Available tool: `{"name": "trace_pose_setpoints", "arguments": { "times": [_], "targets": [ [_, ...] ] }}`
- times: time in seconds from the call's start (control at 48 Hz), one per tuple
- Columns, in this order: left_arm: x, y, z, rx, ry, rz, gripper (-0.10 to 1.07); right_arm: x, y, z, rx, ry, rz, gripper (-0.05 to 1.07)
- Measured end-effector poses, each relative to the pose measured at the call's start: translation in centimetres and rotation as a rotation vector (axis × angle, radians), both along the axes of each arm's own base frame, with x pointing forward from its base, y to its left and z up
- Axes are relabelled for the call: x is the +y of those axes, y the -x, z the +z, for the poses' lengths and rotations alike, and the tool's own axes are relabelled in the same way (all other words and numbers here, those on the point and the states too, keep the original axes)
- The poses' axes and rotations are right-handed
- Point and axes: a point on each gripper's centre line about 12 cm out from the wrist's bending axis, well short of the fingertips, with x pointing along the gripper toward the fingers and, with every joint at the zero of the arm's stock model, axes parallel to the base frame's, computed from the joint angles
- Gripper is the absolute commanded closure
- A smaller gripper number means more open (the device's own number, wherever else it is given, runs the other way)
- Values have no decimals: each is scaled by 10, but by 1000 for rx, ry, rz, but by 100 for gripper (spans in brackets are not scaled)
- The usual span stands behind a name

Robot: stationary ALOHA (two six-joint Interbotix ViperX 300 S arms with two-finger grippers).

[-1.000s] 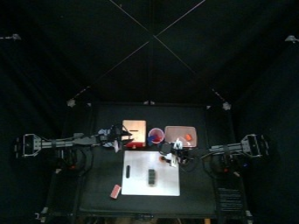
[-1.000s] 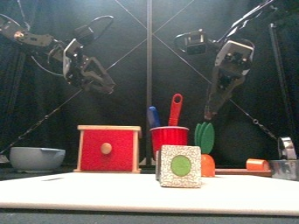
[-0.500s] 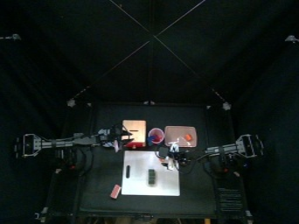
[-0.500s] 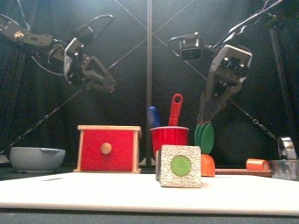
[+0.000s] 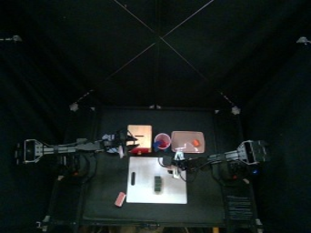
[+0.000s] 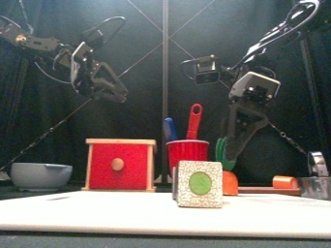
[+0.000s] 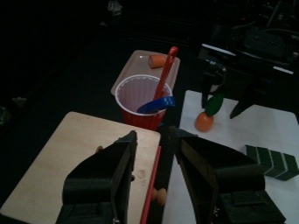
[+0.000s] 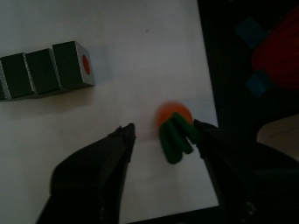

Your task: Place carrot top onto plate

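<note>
Since the earlier frame, the right end effector [image 6: 230, 147] has come down toward the carrot top [image 8: 176, 131] and now hangs just above it, its jaws apart on either side of the green leaves with nothing between them. The left end effector [image 7: 167, 156] stays raised over the tan board [image 7: 82, 157], jaws open and empty.

The carrot top lies on the white mat [image 8: 105, 122], near its edge: a short orange stub with a tuft of green leaves. It looks like a light, stiff toy piece, likely smooth and a little slippery. The leaf tuft is narrow, so a pinch across it, close to the orange base, seems safest. The plate [image 5: 190, 140] sits close by, just right of the red cup [image 7: 142, 92].
</note>
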Motion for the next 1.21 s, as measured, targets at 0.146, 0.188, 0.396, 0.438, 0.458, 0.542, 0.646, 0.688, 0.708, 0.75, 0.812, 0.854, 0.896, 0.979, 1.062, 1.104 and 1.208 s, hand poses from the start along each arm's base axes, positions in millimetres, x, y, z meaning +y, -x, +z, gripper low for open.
{"name": "trace_pose_setpoints", "arguments": {
  "times": [0.146,0.188,0.396,0.438,0.458,0.542,0.646,0.688,0.708,0.75,0.812,0.854,0.896,0.979,1.062,1.104,1.208],
  "targets": [
    [0,0,0,-1,0,0,22,-4,0,2,-5,0,-12,41],
    [0,0,1,-4,-1,0,22,-6,1,3,-9,0,-17,42],
    [0,0,1,-3,-1,0,22,-17,14,19,-35,5,-53,42],
    [0,0,1,-3,-1,0,22,-19,19,23,-36,7,-63,42],
    [0,0,0,0,0,0,22,-21,22,24,-34,10,-69,42],
    [0,0,1,-3,-1,0,22,-31,36,31,-31,16,-111,42],
    [0,0,1,-6,-2,0,22,-47,51,36,-43,20,-168,42],
    [0,0,1,-8,-4,0,22,-53,57,37,-49,20,-191,42],
    [0,0,1,-10,-4,0,22,-56,59,38,-52,21,-203,42],
    [0,0,2,-14,-6,0,22,-63,65,38,-56,26,-228,42],
    [0,0,3,-20,-7,0,22,-73,71,35,-55,39,-255,42],
    [0,-1,3,-22,-8,0,22,-81,75,34,-56,50,-272,42],
    [0,-1,2,-20,-7,0,22,-88,79,32,-57,57,-292,42],
    [0,-1,2,-20,-7,0,22,-101,85,29,-72,67,-326,42],
    [0,-1,3,-23,-8,0,22,-116,90,26,-90,69,-370,42],
    [0,-1,3,-22,-8,0,22,-122,92,23,-95,66,-391,41],
    [0,-1,3,-24,-7,0,22,-131,98,16,-96,59,-427,39]
  ]
}}
